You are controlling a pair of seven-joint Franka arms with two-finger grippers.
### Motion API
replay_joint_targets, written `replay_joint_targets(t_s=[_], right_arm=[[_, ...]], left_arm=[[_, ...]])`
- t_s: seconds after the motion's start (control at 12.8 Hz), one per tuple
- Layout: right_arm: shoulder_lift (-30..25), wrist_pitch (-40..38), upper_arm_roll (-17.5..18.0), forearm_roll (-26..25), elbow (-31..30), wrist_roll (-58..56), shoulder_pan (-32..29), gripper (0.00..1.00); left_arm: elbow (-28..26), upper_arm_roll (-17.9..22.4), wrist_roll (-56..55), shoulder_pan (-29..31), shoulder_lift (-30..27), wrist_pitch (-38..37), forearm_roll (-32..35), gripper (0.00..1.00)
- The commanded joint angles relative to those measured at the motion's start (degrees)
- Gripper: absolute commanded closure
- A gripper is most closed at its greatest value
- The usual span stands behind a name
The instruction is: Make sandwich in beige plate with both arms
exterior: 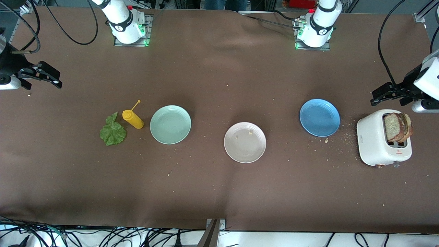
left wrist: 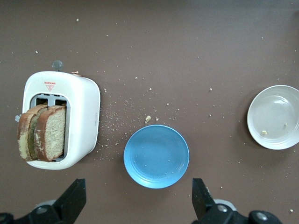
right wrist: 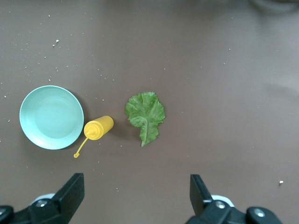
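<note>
Front view: both arms hang up in the air at the table's two ends, nothing in either. Right gripper [exterior: 56, 78] is at the right arm's end w/ fingers spread, over bare brown cloth. Left gripper [exterior: 377, 96] is at the left arm's end, also spread, high up behind the white toaster [exterior: 374, 140]. Two bread slices [exterior: 398, 127] stand in the toaster's slots, tops sticking out. Beige plate [exterior: 245, 142] sits mid-table, nearest the front camera of the three plates, holding only a few crumbs. Blue plate [exterior: 319, 117] lies between it and the toaster, nothing on it. Mint-green plate [exterior: 170, 124] lies toward the right arm's end, also bare. Yellow squeeze bottle [exterior: 133, 119] lies on its side just beside the mint plate, and the lettuce leaf [exterior: 112, 131] lies flat on the cloth just beside the bottle. Crumbs are scattered betw. blue plate and toaster.

Left wrist view: left gripper's fingertips [left wrist: 74, 193] are wide apart, holding nothing. Toaster [left wrist: 84, 116] w/ both slices [left wrist: 51, 133] upright in the slots; blue plate [left wrist: 156, 156] close by, beige plate [left wrist: 273, 116] well apart, crumbs in it.

Right wrist view: right gripper's fingertips [right wrist: 72, 186] are wide apart and clear of everything. Lettuce [right wrist: 145, 114] lies flat, bottle [right wrist: 98, 128] beside it w/ cap tip near the mint plate [right wrist: 51, 116].
</note>
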Motion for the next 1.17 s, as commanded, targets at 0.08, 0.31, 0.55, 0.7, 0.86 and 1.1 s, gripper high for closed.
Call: replay_joint_targets(t_s=[0.08, 0.31, 0.55, 0.7, 0.86, 1.1], right_arm=[[1.01, -1.01, -0.27, 0.91, 1.84, 0.0, 0.33, 0.0], [1.01, -1.01, -0.27, 0.91, 1.84, 0.0, 0.33, 0.0], [0.92, -1.1, -0.27, 0.91, 1.84, 0.35, 0.33, 0.0], [0.84, -2.4, -0.36, 0.82, 1.84, 0.27, 0.33, 0.0], [0.84, -4.42, -0.36, 0.91, 2.37, 0.01, 0.24, 0.0], [1.1, -5.49, -0.27, 0.91, 2.37, 0.53, 0.33, 0.0]], left_arm=[[-1.27, -0.78, 0.55, 0.89, -1.25, -0.23, -0.52, 0.0], [-1.1, -0.78, 0.55, 0.89, -1.25, -0.23, -0.52, 0.0], [-1.19, -0.78, 0.55, 0.89, -1.16, -0.23, -0.52, 0.0], [-1.19, -0.78, 0.55, 0.89, -1.16, -0.23, -0.52, 0.0], [-1.27, -0.78, 0.55, 0.89, -1.07, -0.23, -0.52, 0.0], [-1.28, -0.86, 0.55, 0.54, -0.46, -0.05, -0.44, 0.0]])
